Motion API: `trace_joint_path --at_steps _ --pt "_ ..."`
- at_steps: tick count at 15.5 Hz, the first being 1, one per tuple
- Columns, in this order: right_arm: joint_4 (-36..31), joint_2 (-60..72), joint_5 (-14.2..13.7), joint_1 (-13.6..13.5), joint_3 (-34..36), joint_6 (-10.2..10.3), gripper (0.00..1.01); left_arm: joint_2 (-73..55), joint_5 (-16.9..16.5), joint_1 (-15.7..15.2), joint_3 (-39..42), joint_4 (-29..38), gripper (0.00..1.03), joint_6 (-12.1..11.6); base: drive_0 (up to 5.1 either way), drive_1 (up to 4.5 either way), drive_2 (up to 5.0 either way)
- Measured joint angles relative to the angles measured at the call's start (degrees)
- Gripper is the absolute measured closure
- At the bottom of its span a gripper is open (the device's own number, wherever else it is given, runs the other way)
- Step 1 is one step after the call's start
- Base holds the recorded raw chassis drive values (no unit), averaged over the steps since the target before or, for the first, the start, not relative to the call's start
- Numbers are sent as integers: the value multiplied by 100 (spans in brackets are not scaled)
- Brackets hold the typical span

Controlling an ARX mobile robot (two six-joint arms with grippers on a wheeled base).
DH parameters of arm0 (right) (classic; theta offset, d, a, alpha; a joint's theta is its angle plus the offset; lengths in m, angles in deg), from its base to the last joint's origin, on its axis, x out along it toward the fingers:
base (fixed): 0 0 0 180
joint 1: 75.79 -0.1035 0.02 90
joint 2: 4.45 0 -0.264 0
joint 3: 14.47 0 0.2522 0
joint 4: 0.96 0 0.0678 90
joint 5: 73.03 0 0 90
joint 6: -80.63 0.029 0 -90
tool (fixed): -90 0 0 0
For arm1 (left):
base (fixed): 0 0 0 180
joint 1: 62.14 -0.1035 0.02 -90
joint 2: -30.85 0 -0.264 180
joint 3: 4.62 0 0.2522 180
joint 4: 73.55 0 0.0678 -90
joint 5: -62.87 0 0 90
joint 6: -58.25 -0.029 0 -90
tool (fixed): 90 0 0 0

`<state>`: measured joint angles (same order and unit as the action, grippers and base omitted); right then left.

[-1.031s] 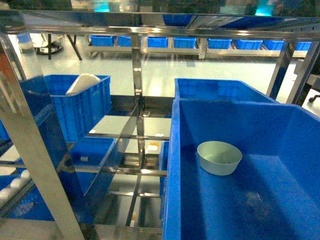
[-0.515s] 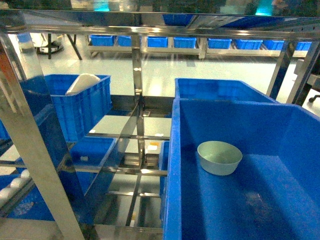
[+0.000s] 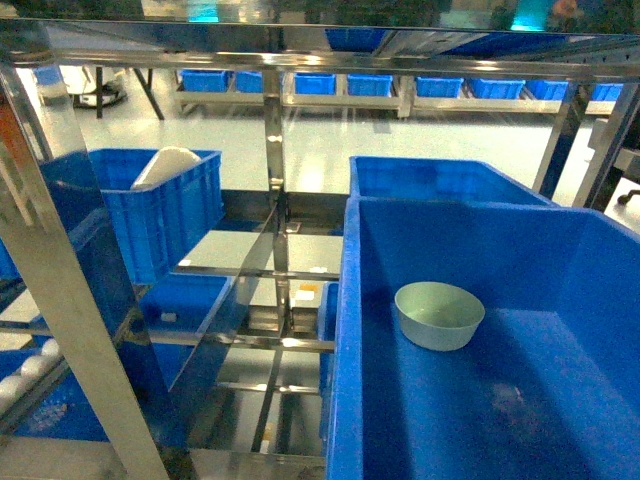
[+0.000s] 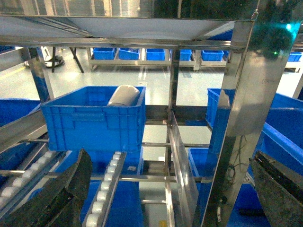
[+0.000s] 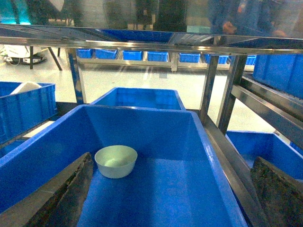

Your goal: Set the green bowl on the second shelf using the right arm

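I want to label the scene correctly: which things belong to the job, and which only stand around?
Job:
green bowl, upright in the near blue crate
second shelf
right end effector, open

Around:
left blue crate holding a white object
left end effector

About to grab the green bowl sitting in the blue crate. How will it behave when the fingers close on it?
The green bowl looks rigid and probably light, being small and thin-rimmed. Its smooth, sloping sides may let pads slip upward, so pinching over the rim seems safer. Standing upright on the crate floor, it will likely slide rather than tip if nudged.
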<state>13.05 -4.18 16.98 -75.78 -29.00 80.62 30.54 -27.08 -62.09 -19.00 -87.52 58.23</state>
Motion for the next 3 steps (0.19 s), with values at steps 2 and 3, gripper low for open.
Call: trace_joint_path --at_steps 2,3 --pt "0 0 0 0 0 0 3 0 2 0 0 0 5 -2 0 0 0" --pt "0 0 0 0 0 0 3 0 0 2 0 0 5 0 0 0 0"
